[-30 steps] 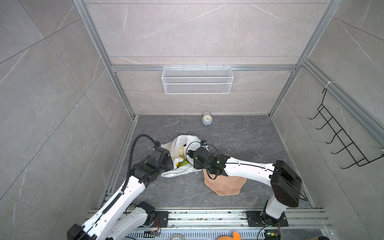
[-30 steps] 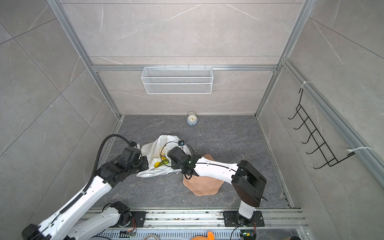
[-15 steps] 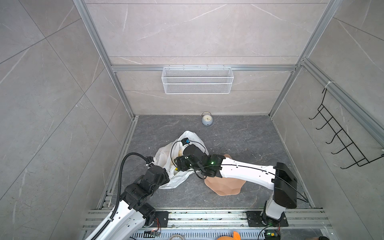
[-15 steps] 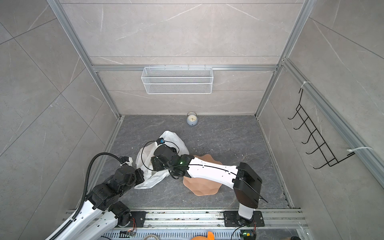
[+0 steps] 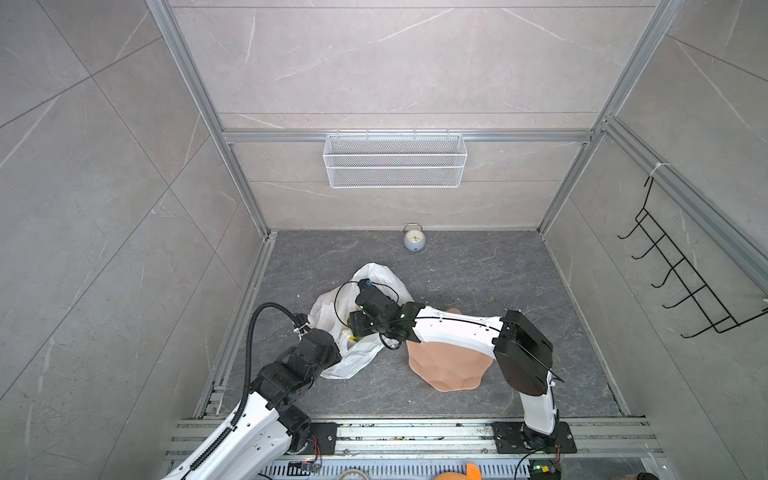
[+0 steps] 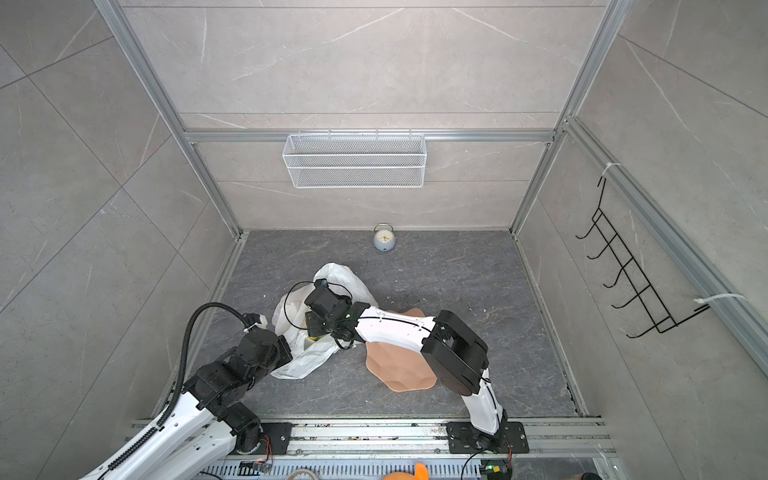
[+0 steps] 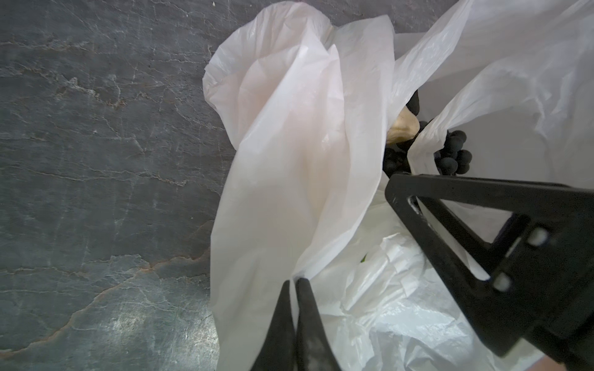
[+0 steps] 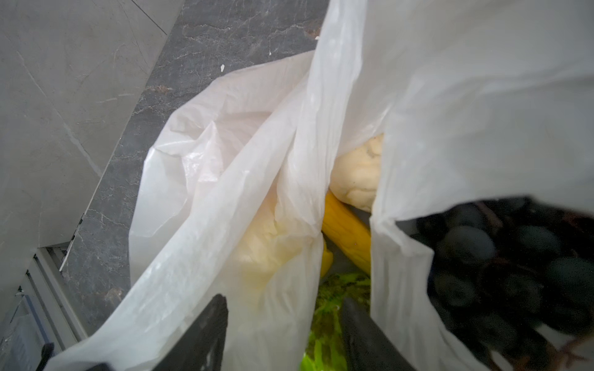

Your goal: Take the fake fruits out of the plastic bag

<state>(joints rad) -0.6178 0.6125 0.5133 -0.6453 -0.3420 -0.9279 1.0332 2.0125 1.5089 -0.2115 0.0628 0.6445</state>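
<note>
My left gripper (image 7: 294, 284) has its 2 jaws pinched shut on a fold of the thin, crinkled white plastic bag (image 7: 289, 160). My right gripper (image 8: 284, 303), jaws parted and holding nothing, is inside the bag's mouth over a green plastic fruit (image 8: 331, 298). A yellow banana (image 8: 347, 231), a beige lumpy fruit (image 8: 356, 173) and a dark purple grape bunch (image 8: 498, 273) lie beside it in the bag. This looks like the reach-in step. Next, I should close on 1 fruit without trapping film.
</note>
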